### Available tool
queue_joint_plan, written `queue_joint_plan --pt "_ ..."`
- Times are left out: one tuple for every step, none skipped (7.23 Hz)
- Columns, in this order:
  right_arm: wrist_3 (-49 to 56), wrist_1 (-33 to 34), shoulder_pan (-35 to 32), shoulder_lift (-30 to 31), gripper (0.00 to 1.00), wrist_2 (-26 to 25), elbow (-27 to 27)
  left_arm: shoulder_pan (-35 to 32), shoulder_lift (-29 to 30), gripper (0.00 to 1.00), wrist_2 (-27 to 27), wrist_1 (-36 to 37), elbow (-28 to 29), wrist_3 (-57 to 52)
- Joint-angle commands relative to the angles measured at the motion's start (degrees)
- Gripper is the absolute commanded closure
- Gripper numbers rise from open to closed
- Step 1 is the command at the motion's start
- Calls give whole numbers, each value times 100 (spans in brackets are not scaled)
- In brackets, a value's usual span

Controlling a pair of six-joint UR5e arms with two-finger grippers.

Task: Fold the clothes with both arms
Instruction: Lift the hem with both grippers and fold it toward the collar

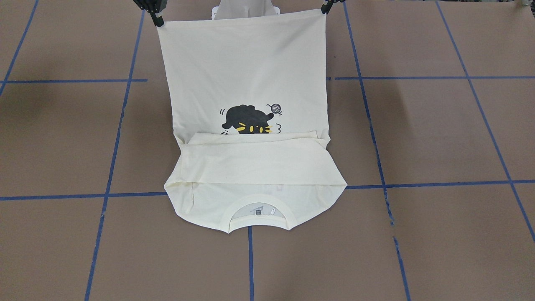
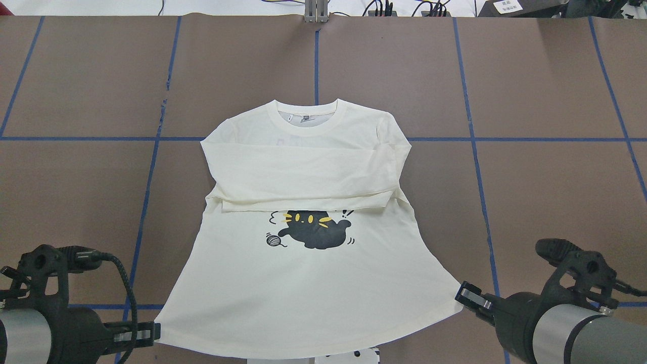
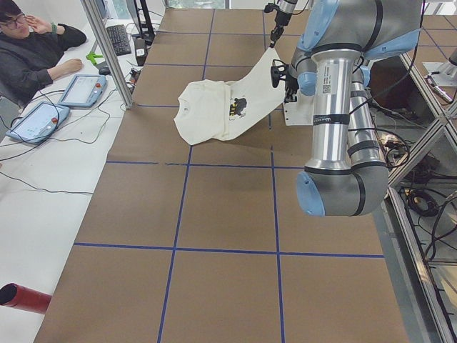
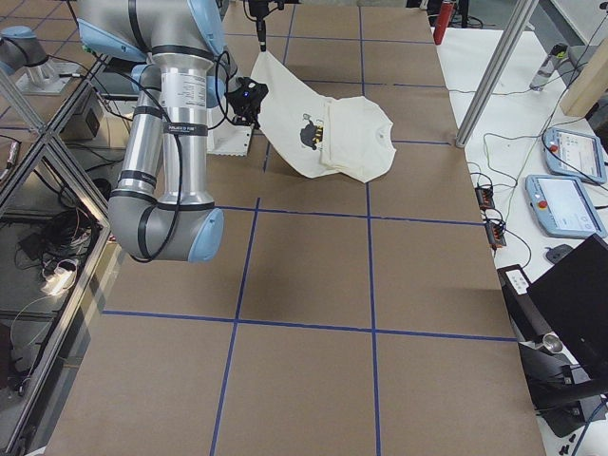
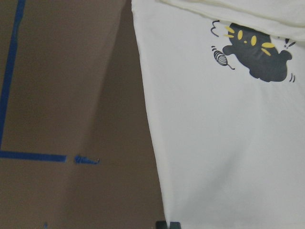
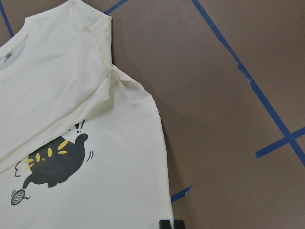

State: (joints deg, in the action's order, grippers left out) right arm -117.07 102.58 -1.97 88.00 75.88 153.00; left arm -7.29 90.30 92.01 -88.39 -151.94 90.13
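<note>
The cream shirt lies print side up, its collar at the far end and both sleeves folded across the chest above the black cat print. My left gripper is shut on the hem's left corner, and my right gripper is shut on the right corner. The hem is raised off the table and stretched between them, while the upper half of the shirt rests flat. In the front view the left gripper and right gripper pinch the top corners.
Blue tape lines divide the brown table into squares. The white pedestal base stands behind the raised hem. A seated person and tablets are beyond the far side. A red cylinder lies at the table's end.
</note>
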Motion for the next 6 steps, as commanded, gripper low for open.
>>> queue_joint_plan --pt "762 672 -992 -824 100 731 -93 -1091 512 100 525 286 232 -1418" --pt "1113 1006 -1712 -1550 100 1205 -452 -1925 1055 100 737 566 687 -2158" --pt "1430 1227 -2345 -2132 100 1480 -977 -2543 1608 100 965 734 1292 -2670" --pt "1798 1142 -2839 -2433 100 1613 -1627 -2871 2023 100 985 727 1968 -2911" --pt "2098 1020 -3235 -2697 100 1632 -2286 -3187 2453 100 985 692 2662 -3130" --pt "2284 488 -3596 -2883 100 1649 -3084 -3443 2710 100 977 657 3157 -3376"
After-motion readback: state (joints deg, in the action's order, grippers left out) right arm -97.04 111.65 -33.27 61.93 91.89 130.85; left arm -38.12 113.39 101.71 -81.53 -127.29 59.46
